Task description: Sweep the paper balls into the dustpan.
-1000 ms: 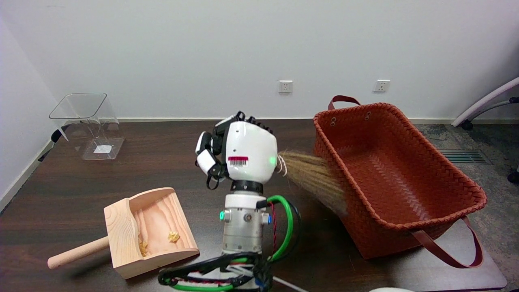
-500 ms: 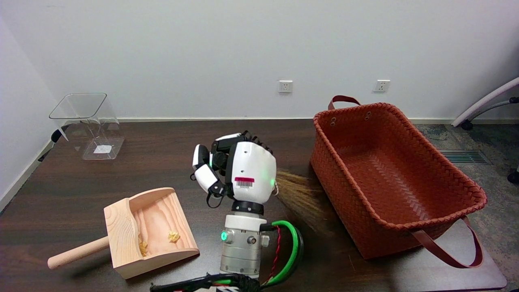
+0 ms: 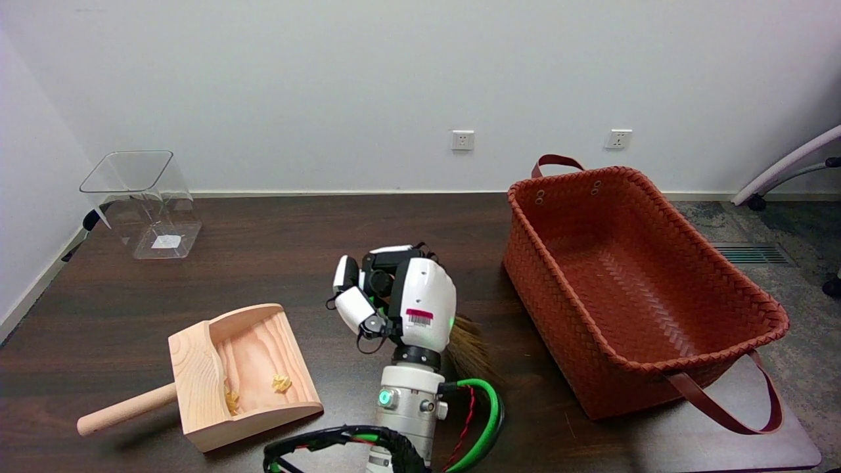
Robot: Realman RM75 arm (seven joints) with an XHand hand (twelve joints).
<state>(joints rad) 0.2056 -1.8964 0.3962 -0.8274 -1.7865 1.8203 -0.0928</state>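
1. At the table's near edge, the robot's right hand [image 3: 401,302] hangs above the dark table [image 3: 276,263], fingers curled in around what appears to be the hidden handle of a small straw broom [image 3: 470,345]; only the bristle fan shows, poking out to the hand's right and low over the tabletop.

2. Two crumpled yellow paper balls [image 3: 281,383] lie inside the wooden dustpan [image 3: 240,378], which rests near the table's front left corner with its open mouth facing right and its handle pointing left.

3. No loose ball is visible on the table, so the sweeping looks done, or nearly so.

4. A woven red basket [image 3: 631,276] fills the right side; a clear plastic bin [image 3: 141,200] stands at the far left corner.

5. If the broom is being set down, the hand should lower it flat, well apart from the dustpan's lip, and release only once the bristles rest, so nothing is flicked back out.
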